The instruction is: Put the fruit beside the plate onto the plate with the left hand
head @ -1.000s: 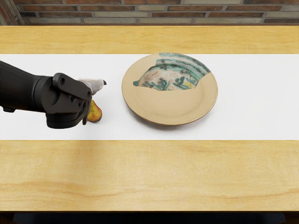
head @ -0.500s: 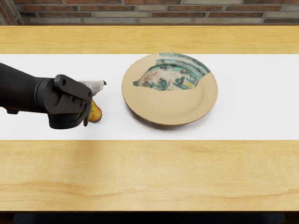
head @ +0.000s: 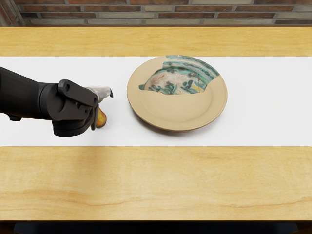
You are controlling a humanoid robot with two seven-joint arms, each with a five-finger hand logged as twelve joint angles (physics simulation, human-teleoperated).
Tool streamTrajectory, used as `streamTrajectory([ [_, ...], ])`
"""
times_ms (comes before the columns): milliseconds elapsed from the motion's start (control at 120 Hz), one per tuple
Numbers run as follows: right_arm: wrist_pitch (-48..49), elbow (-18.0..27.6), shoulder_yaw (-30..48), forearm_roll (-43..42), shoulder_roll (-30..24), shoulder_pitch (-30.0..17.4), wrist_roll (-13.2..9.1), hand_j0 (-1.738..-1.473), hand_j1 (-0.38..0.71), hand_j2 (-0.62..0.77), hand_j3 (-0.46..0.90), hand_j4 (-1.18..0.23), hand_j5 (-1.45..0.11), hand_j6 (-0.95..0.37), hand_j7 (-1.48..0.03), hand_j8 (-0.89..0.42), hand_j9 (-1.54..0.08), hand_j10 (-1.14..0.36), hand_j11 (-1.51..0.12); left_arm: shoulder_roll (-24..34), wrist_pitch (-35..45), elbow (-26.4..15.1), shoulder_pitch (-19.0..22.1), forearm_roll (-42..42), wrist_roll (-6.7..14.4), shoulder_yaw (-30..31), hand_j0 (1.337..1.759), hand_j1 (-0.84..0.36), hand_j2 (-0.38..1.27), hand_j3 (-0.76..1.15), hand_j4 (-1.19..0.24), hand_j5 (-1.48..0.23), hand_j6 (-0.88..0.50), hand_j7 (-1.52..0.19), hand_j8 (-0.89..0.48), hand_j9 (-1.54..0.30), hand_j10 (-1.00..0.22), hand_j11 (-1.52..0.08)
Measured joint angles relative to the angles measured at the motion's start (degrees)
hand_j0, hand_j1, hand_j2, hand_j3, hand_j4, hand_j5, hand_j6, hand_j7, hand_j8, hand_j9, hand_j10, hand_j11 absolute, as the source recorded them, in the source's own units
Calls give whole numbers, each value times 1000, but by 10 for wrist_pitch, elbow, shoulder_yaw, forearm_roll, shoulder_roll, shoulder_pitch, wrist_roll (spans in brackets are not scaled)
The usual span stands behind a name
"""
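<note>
My left hand (head: 73, 108) sits at the left of the frame over the white runner (head: 263, 102), fingers curled down around the fruit (head: 101, 118). Only the fruit's orange-yellow end peeks out at the hand's lower right edge. The plate (head: 187, 113) lies near, at centre frame, not touching the fruit.

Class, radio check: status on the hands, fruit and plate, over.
Left hand over the fruit, grip unconfirmed. Right hand not in view. Fruit left of the plate, not on it. Nothing seen between them.
</note>
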Motion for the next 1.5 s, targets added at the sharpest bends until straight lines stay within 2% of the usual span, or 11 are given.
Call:
streamTrajectory([
  [650, 0, 0, 0, 0, 0, 0, 0, -1658, -349, 0, 0, 0, 0, 0, 0, 0, 0, 0, 0, 0, -2, -16, -5, 8, 13, -7, 1657, 36, 91, 0, -361, -397, -369, -393, -376, -389, -377, -385],
  [733, 0, 0, 0, 0, 0, 0, 0, -1658, -349, 0, 0, 0, 0, 0, 0, 0, 0, 0, 0, 0, -51, -17, -19, 0, 34, -10, 1657, -105, 123, 0, -492, -560, -502, -555, -509, -550, -511, -546],
  [767, 0, 0, 0, 0, 0, 0, 0, -1658, -349, 0, 0, 0, 0, 0, 0, 0, 0, -1, 0, 0, -80, -17, -25, -5, 47, -14, 1657, -179, 137, 0, -564, -627, -422, -627, -448, -633, -573, -628],
  [883, 0, 0, 0, 0, 0, 0, 0, -1658, -349, 0, 0, 0, 0, 0, 0, 0, 0, -1, 0, 0, -129, -17, -27, -19, 69, -21, 1657, -359, 170, 0, -341, -760, -173, -780, -204, -838, -715, -832],
  [967, 0, 0, 0, 0, 0, 0, 0, -1658, -349, 0, 0, 0, 0, 0, 0, 0, 0, 0, 0, 0, -147, -18, -35, -39, 75, -24, 1656, -461, 165, 0, -277, -873, -80, -876, -209, -924, -756, -920],
  [1108, 0, 0, 0, 0, 0, 0, 0, -1658, -349, 0, 0, 0, 0, 0, 0, 0, 0, 0, 0, 0, -164, -19, -59, -86, 76, -25, 1650, -512, 139, 0, -151, -1090, 22, -1029, -145, -1026, -784, -1027],
  [1258, 0, 0, 0, 0, 0, 0, 0, -1658, -349, 0, 0, 0, 0, 1, 0, 0, 0, 0, 0, 0, -169, -19, -93, -129, 74, -26, 1648, -507, 130, 0, -73, -1220, 82, -1102, -98, -1078, -811, -1083],
  [1392, 0, 0, 0, 0, 0, 0, 0, -1658, -349, 0, 0, 0, 0, 1, 0, 0, 0, 0, 0, 0, -169, -16, -140, -208, 74, -32, 1643, -472, 237, 0, -108, -1284, 106, -1162, -211, -1121, -826, -1130],
  [1400, 0, 0, 0, 0, 0, 0, 0, -1658, -349, 0, 0, 0, 0, 1, 0, 0, 0, 0, 0, 0, -168, -14, -141, -212, 74, -35, 1644, -478, 239, 0, -124, -1265, -6, -1161, -237, -1121, -827, -1130],
  [1417, 0, 0, 0, 0, 0, 0, 0, -1658, -349, 0, 0, 0, 0, 1, 0, 0, 0, 0, 0, 0, -168, -9, -141, -222, 73, -41, 1643, -468, 289, 0, -193, -1275, -67, -1174, -242, -1129, -825, -1139],
  [1500, 0, 0, 0, 0, 0, 0, 0, -1658, -349, 0, 0, 0, 0, 1, 0, 0, 0, 0, 0, 0, -167, 26, -137, -260, 73, -101, 1644, -435, 380, 0, -343, -1291, -88, -1174, -251, -1141, -829, -1152],
])
